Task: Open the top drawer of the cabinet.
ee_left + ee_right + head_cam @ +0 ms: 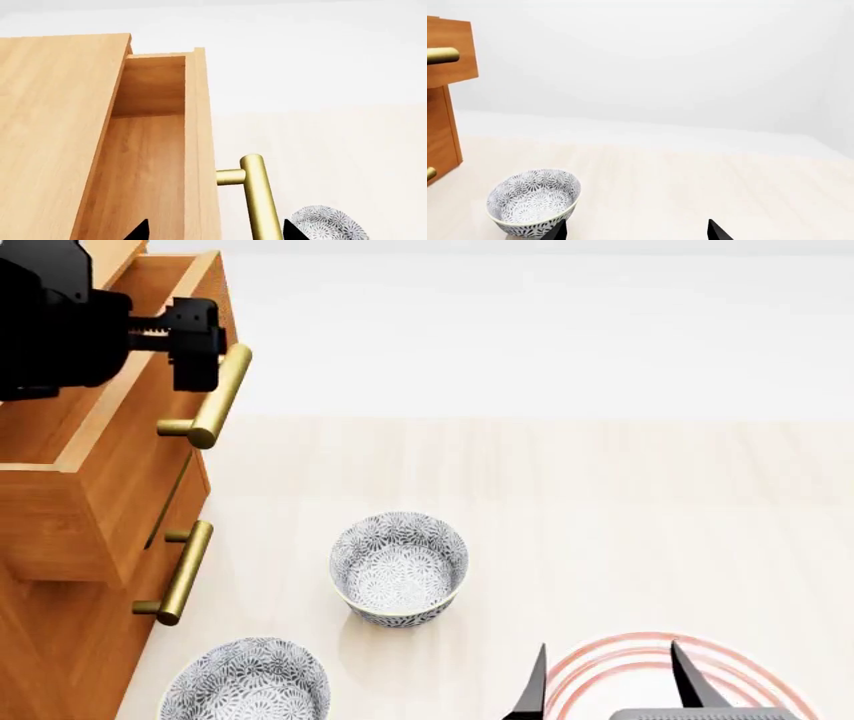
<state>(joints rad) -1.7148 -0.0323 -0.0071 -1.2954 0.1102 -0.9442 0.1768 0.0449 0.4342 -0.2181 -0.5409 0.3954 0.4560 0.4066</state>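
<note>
In the left wrist view, the top drawer (157, 150) is seen pulled partly out of the cabinet (53, 140), its pale interior exposed across the centre-left of the frame. The brass handle (261, 200) runs down toward the lower edge, its long axis lying between the two dark fingertips of the left end effector (213, 231), which are spread on either side of the drawer front and bar; no pinch is shown.

In the head view, the drawer sits at the upper left, and the left end effector (200, 345) is seen at the upper end of the handle (214, 395). Whether it grips the bar cannot be told. Two patterned bowls (399, 567) stand on the counter (601, 520).

In the right wrist view, the right end effector (637, 232) is spread and empty, well apart from the cabinet at the left edge. The left arm is judged far nearer for continued pulling.
</note>
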